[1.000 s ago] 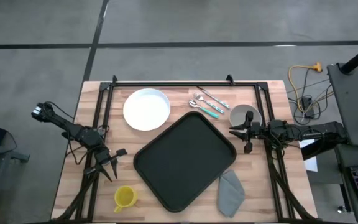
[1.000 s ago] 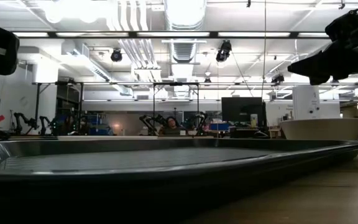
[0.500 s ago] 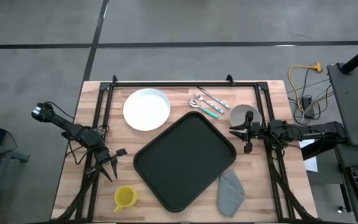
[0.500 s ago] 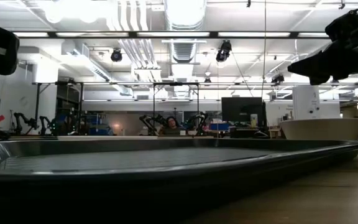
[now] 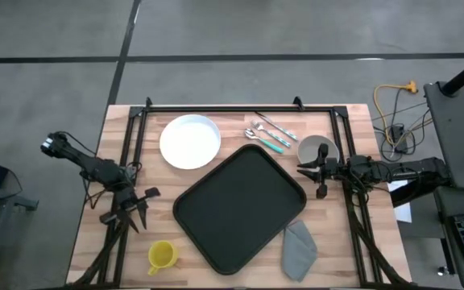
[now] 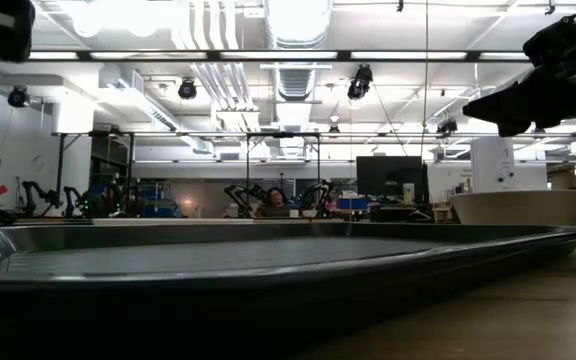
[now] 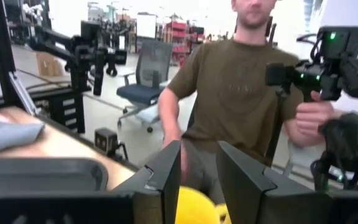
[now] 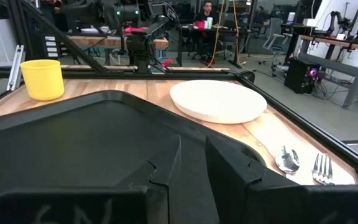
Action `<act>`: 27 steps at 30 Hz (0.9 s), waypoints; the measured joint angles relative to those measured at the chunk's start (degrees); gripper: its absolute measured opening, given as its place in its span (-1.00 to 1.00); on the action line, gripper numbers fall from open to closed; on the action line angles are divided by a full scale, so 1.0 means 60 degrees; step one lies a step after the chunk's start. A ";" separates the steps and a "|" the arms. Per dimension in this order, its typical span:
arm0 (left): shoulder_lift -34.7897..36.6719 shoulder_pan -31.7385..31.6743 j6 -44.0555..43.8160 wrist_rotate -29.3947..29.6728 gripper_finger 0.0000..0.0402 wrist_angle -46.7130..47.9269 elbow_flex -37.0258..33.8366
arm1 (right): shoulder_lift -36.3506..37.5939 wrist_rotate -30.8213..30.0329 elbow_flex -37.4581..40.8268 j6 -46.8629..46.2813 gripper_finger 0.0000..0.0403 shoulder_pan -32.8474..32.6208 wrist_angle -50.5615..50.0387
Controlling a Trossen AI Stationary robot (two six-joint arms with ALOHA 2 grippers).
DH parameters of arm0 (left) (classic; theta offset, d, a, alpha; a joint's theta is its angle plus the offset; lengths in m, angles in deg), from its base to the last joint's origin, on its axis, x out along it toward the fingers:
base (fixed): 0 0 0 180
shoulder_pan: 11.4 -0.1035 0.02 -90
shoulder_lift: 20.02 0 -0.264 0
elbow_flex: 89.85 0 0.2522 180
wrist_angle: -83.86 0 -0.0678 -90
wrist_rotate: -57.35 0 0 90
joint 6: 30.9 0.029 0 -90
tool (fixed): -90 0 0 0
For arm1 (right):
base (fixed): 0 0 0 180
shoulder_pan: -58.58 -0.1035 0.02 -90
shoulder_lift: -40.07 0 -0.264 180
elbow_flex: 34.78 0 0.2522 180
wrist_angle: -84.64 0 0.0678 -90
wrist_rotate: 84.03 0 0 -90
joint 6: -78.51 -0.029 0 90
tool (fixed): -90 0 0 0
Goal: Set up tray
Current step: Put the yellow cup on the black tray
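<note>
The black tray (image 5: 240, 208) lies flat and askew in the middle of the table, filling the lower part of the low view (image 6: 218, 262). My left gripper (image 5: 139, 209) hovers off the tray's left corner, above and beside the yellow cup (image 5: 161, 255), its fingers a small gap apart (image 7: 198, 152). My right gripper (image 5: 311, 171) hangs over the tray's right corner, just in front of the grey bowl (image 5: 316, 149), pointing left across the tray (image 8: 73, 143), also with a narrow gap (image 8: 192, 146). Neither touches anything.
A white plate (image 5: 190, 142) sits at the far left, cutlery (image 5: 268, 135) lies between it and the bowl, and a grey napkin (image 5: 300, 247) rests by the tray's near right edge. A black frame (image 5: 216, 109) rims the table. A person (image 7: 241, 93) sits beyond the table.
My left gripper has risen a little. The right arm and everything on the table have stayed still.
</note>
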 joint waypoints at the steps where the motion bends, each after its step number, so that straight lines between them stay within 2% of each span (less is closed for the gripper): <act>1: 0.0000 0.0000 -0.0023 -0.0001 -0.56 0.0001 0.0107 | 0.0002 0.0000 0.0002 -0.0007 -0.66 0.0000 0.0000; 4: 0.0000 0.0000 -0.0028 0.0000 -0.56 0.0111 0.0438 | 0.0004 -0.0001 0.0000 0.0004 -0.66 0.0000 0.0000; 7: -0.0007 0.0000 -0.0029 0.0007 -0.56 0.0897 0.0917 | 0.0002 0.0002 0.0004 0.0000 -0.66 0.0000 0.0000; 13: -0.0529 0.0000 -0.0066 0.0102 -0.56 0.1751 0.1576 | 0.0003 0.0002 0.0002 0.0005 -0.66 0.0000 0.0001; 16: -0.0967 0.0004 -0.0027 0.0697 -0.56 0.2053 0.1944 | 0.0000 -0.0001 0.0001 -0.0001 -0.66 0.0000 0.0000; 22: -0.2106 0.0004 0.0080 0.2628 -0.56 0.4214 0.3381 | 0.0004 0.0001 0.0000 0.0005 -0.66 0.0000 0.0000; 27: -0.3185 0.0000 0.0129 0.3067 -0.56 0.4712 0.4094 | 0.0001 0.0001 0.0001 0.0002 -0.66 0.0000 0.0000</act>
